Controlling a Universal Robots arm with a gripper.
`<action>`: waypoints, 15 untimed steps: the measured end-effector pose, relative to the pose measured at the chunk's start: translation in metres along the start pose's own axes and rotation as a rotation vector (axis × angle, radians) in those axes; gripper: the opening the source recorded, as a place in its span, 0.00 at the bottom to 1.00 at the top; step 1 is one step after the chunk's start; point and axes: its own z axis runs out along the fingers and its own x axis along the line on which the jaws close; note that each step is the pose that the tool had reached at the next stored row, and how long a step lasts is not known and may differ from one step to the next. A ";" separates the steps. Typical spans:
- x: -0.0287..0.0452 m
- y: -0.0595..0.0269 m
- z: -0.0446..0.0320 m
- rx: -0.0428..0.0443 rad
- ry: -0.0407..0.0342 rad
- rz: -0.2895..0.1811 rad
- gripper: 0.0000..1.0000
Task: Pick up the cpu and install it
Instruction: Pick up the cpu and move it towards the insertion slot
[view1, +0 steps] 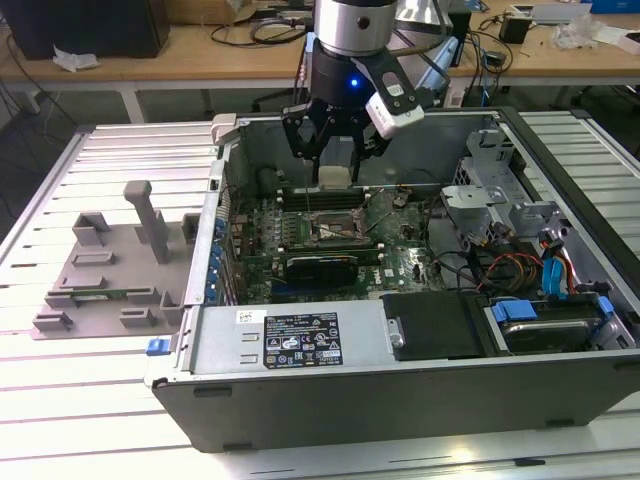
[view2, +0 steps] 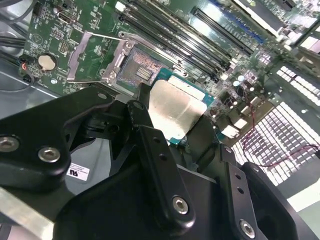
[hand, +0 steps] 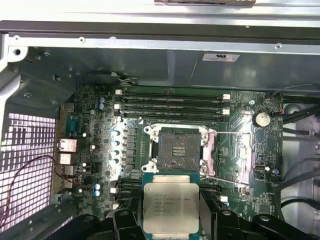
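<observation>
Slatted metal table (view1: 60, 420) carries an opened computer case (view1: 300, 400), its board facing up. Over it the gripper (view1: 336, 160) has its jaws closed on the cpu (hand: 171, 204), pinched by opposite edges with the metal top up, a grip that holds it flat. Beneath and just ahead of the jaws lies the socket (hand: 178, 150), lid swung aside, bare and ready to receive it.

Your computer case (view1: 300, 385) sits on the slatted table (view1: 70, 420), the tray (view1: 105, 275) beside it on the exterior view's left, the socket (view1: 333, 233) on the motherboard (view1: 405, 265) inside, the cpu (hand: 170, 207) held in your gripper (view1: 335, 168) above that socket.
</observation>
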 end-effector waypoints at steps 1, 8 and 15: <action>-0.0001 0.0005 0.0016 0.0001 -0.0004 -0.001 0.54; -0.0011 0.0021 0.0151 0.0016 -0.0176 -0.010 0.54; -0.0018 0.0013 0.0283 0.0025 -0.0304 -0.011 0.54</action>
